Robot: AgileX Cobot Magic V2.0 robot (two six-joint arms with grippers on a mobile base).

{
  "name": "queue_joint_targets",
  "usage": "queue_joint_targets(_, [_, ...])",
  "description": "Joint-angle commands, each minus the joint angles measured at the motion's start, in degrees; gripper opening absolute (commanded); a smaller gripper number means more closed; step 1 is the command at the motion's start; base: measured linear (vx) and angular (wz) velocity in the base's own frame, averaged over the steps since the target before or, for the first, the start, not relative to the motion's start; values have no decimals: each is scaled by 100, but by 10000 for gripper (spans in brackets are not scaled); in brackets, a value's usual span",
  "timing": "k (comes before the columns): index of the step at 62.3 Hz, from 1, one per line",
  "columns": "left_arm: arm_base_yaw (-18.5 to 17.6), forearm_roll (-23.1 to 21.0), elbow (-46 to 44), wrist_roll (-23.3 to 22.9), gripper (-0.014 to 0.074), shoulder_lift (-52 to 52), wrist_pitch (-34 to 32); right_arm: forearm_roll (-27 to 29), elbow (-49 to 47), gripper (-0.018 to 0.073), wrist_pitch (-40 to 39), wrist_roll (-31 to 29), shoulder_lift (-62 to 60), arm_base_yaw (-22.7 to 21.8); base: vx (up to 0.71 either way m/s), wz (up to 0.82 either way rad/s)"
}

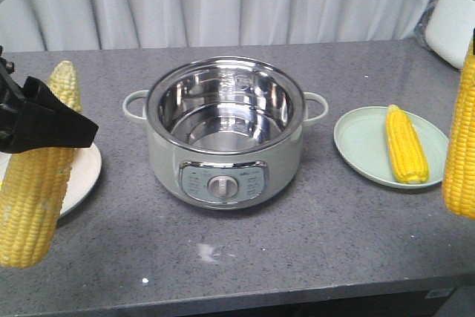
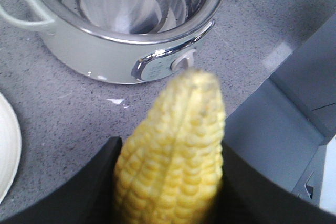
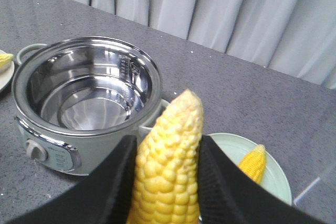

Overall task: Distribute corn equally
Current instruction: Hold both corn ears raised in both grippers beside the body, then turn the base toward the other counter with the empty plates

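Because corn is stiff, fairly heavy and round enough to roll, I judge mid-length the safest hold. The left gripper (image 2: 168, 177) is clenched on the left cob (image 1: 35, 198) by the white plate (image 1: 83, 180), and the right gripper (image 3: 168, 182) on the right cob (image 1: 462, 146) near the green plate (image 1: 360, 139), where a third cob (image 1: 405, 145) lies

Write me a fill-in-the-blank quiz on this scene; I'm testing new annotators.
The steel pot is ___.
The green plate carries ___ cob.
The left gripper holds the left cob and the right gripper the right cob, so ___ cobs are held.
Missing: empty; one; two.
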Motion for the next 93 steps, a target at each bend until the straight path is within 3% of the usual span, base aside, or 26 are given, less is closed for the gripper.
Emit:
queue_joint_targets(1, [-20, -217, -130, 8, -8, -152, -258, 113, -144, -4, -428, -41, -18, -34, -1, -17])
queue_joint_targets(93, [-20, -217, -130, 8, -6, -152, -258, 113, -144, -4, -422, -41, -18, -34, -1, -30])
